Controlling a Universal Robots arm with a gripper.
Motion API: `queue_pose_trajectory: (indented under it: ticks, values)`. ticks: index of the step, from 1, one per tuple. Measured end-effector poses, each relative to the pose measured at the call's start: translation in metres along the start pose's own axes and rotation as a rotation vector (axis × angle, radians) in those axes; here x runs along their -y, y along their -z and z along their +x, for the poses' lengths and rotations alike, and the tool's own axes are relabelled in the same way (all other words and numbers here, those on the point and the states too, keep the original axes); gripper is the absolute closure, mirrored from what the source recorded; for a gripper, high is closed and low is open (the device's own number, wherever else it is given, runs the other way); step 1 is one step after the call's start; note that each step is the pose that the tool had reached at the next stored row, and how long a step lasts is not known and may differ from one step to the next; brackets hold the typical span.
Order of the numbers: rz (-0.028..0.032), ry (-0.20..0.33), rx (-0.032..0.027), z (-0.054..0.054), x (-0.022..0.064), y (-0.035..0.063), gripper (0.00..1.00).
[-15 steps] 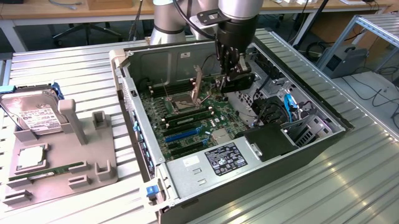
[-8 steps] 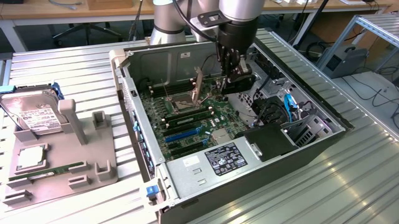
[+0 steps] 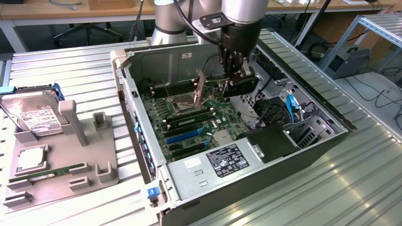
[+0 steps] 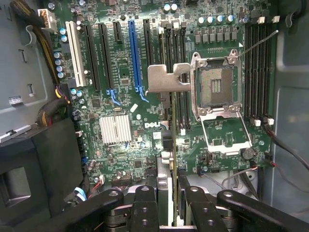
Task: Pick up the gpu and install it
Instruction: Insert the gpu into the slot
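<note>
The gpu (image 4: 166,150) is seen edge-on in the wrist view, a thin card with its pale metal end bracket (image 4: 167,77) at the far end. My gripper (image 4: 166,212) is shut on it, one dark finger (image 4: 145,208) on each side of the card. In the exterior view the gripper (image 3: 238,84) hangs inside the open computer case (image 3: 188,176), above the green motherboard (image 3: 207,120). The card floats over the board beside the blue expansion slot (image 4: 133,53), not seated in any slot.
The CPU socket (image 4: 215,87) stands open with its frame lifted. A heatsink (image 4: 116,129) and black cable bundles lie near the slots. Outside the case, a grey fixture (image 3: 69,162) carries a hard drive (image 3: 35,117), a processor (image 3: 31,159) and a memory stick (image 3: 47,173).
</note>
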State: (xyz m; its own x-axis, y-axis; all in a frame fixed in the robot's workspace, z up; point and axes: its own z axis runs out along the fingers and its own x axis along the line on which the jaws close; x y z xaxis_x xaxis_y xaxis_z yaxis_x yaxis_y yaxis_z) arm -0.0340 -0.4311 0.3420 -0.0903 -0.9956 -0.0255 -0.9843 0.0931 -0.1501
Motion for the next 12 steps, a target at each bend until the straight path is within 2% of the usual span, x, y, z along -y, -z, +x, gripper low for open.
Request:
queue_pose_trajectory:
  ticks: [12]
  values:
    - [0.0000, 0.000, 0.0000, 0.0093, -0.0012, -0.0009, 0.73]
